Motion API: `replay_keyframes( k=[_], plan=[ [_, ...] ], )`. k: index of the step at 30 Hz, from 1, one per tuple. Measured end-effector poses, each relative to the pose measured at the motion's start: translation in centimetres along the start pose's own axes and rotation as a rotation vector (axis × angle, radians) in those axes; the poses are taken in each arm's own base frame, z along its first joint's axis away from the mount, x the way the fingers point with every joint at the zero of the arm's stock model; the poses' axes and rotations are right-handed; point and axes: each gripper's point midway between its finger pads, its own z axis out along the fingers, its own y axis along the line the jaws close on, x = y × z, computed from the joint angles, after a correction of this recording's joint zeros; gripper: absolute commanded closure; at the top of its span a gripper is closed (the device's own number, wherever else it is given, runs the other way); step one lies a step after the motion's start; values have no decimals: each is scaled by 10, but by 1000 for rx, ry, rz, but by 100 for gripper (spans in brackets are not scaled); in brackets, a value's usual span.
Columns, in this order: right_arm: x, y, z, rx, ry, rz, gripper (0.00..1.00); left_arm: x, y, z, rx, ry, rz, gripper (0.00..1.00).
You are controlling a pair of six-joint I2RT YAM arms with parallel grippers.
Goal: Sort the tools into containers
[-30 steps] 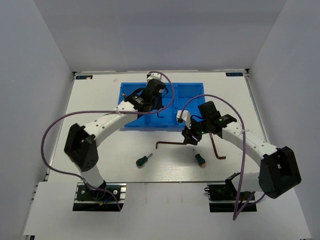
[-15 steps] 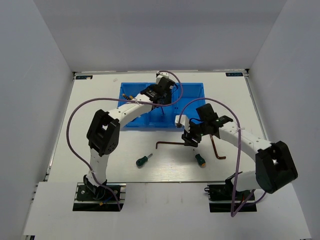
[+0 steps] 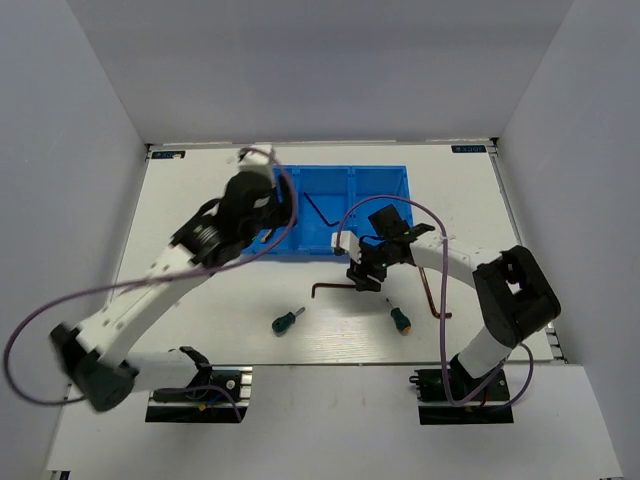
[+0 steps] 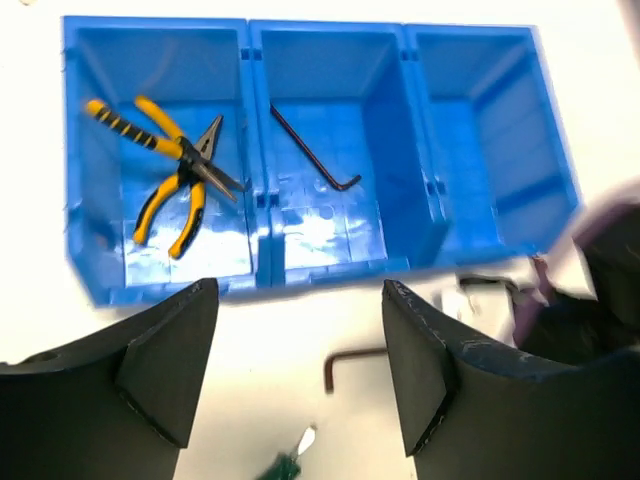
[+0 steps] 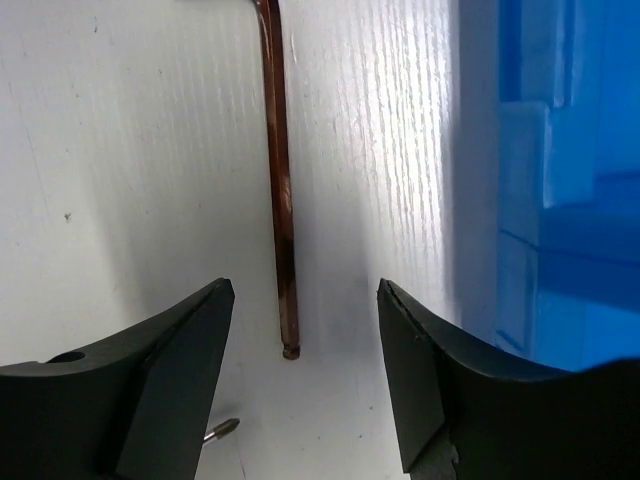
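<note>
The blue bin (image 3: 375, 195) stands at the table's back with three compartments. Two yellow-and-black pliers (image 4: 175, 170) lie crossed in its left compartment, and one dark hex key (image 4: 312, 150) lies in the middle one (image 3: 322, 212). My left gripper (image 4: 300, 295) hangs open and empty above the bin's near left edge (image 3: 262, 232). My right gripper (image 3: 362, 275) is open low over the table, with a brown hex key (image 5: 278, 180) (image 3: 330, 288) lying just ahead of its fingers. Another hex key (image 3: 432, 298) lies to the right. Two green screwdrivers (image 3: 286, 322) (image 3: 401, 320) lie nearer the front.
The bin's right compartment (image 4: 490, 150) holds nothing. The bin's near wall (image 5: 560, 200) is close on the right of my right gripper. A screwdriver tip (image 5: 222, 430) shows by its left finger. Purple cables loop from both arms. Grey walls enclose the white table (image 3: 200, 290).
My left gripper opened, dropped the hex key into the middle compartment, and swung back left and up. My right gripper slid left toward the brown hex key and opened wider.
</note>
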Motion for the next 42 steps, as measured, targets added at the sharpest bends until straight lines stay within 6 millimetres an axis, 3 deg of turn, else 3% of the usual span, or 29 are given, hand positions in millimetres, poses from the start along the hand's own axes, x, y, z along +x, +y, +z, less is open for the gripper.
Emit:
replay_keyframes(
  k=[2,5,10,14,16,17,18,21,22,27,32,35,42],
  plan=[
    [-1,1,4,1,13,-15,34,5,15,-40,40,-28,-31,23],
    [-1,4,15,-11,37,-27,34,37,36,-70,61,4,-60,22],
    [0,14,32,-46,76,-54,37,100,63,-89,28,146,-87,22],
    [-11,14,42,-54,82,-81,51,122,71,-98,16,207,-108,23],
    [-17,12,47,-56,83,-87,61,124,71,-102,20,214,-121,27],
    [-19,10,49,-53,84,-87,74,125,70,-102,26,217,-125,28],
    [-21,9,50,-52,84,-88,80,127,69,-103,34,225,-130,28],
    [-24,11,52,-56,85,-88,98,137,63,-100,54,263,-133,29],
    [-24,11,53,-56,87,-89,100,142,61,-97,61,282,-130,29],
    [-23,15,51,-68,96,-74,100,173,54,-87,92,391,-102,29],
    [-22,35,35,-151,160,24,100,190,43,-81,143,464,-54,25],
    [-40,38,19,-174,160,82,100,203,39,-79,169,501,-28,25],
    [-112,27,-28,-110,21,112,100,224,28,-75,229,577,34,25]
  ],
)
